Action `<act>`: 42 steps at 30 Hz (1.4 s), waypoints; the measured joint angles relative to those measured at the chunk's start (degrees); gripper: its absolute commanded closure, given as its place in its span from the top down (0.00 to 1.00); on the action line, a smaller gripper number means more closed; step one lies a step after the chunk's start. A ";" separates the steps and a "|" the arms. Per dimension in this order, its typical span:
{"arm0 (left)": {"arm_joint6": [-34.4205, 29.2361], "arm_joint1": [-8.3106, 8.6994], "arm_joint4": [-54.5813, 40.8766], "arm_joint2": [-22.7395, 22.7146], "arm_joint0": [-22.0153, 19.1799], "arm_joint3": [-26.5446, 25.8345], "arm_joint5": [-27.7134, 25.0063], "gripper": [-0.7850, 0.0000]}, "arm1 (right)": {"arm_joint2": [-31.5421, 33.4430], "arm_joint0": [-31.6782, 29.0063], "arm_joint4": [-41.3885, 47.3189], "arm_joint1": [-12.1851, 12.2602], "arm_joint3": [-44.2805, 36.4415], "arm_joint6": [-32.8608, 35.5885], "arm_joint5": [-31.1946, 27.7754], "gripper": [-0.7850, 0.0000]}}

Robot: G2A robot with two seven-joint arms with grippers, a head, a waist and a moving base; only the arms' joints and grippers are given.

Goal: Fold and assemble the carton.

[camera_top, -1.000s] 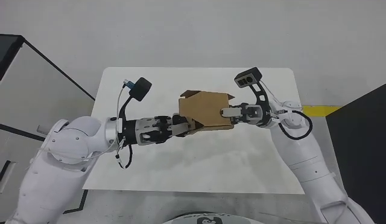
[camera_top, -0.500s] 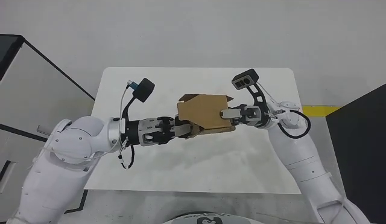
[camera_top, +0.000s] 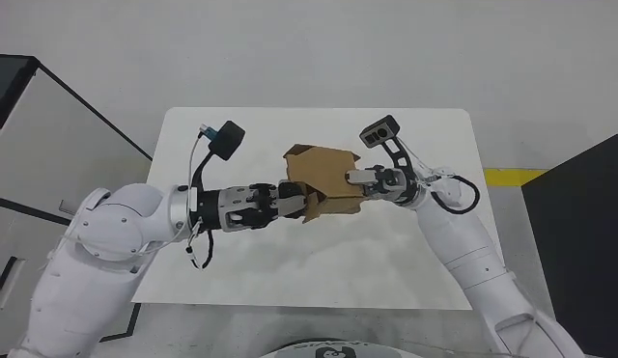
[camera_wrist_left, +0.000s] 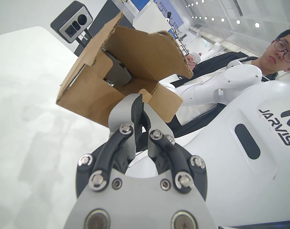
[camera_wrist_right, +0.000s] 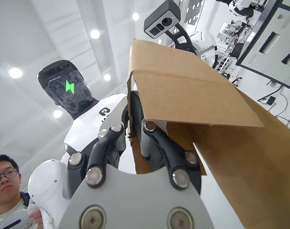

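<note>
1. We are mid-fold: the brown corrugated cardboard carton (camera_top: pixel 319 177) hangs mid-frame over the white table (camera_top: pixel 406 261), its flaps loose.
2. The left gripper (camera_wrist_left: pixel 139 103) is shut, empty, against the carton; the right gripper (camera_wrist_right: pixel 133 113) pinches a carton wall.
3. Next, we judge, a flap must be pressed inward.
4. Since earlier, the carton has tilted and the right gripper has shifted frame-left.

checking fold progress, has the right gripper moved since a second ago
Yes: the right gripper has shifted slightly toward the table's middle, with the carton.
</note>
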 measured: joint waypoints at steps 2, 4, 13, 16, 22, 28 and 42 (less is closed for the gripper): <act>-0.05 0.03 -0.08 -0.29 -0.01 -0.03 0.06 0.00 | -0.93 0.28 0.87 -0.16 0.76 0.00 0.00 0.00; -0.06 0.06 -0.16 -0.59 0.00 0.00 0.13 0.00 | -1.73 0.49 2.08 -0.28 1.38 0.00 0.00 0.00; 0.34 0.22 0.01 -2.42 0.37 0.61 0.28 0.00 | -3.19 1.01 3.27 -0.03 2.06 0.00 0.00 0.00; 0.55 0.25 0.22 -2.80 0.51 0.87 0.27 0.00 | -3.32 1.13 2.71 0.12 1.94 0.00 0.00 0.00; 0.86 0.29 1.06 -3.26 0.60 0.90 0.24 0.00 | -3.32 1.17 2.48 0.15 1.97 0.00 0.00 0.00; 1.74 0.23 1.41 -2.96 0.81 0.58 0.46 0.00 | -3.31 1.17 2.48 0.15 1.97 0.00 0.00 0.00; 3.00 0.05 6.22 -0.05 0.35 -1.46 2.04 0.00 | -3.31 1.17 2.48 0.15 1.97 0.00 0.00 0.00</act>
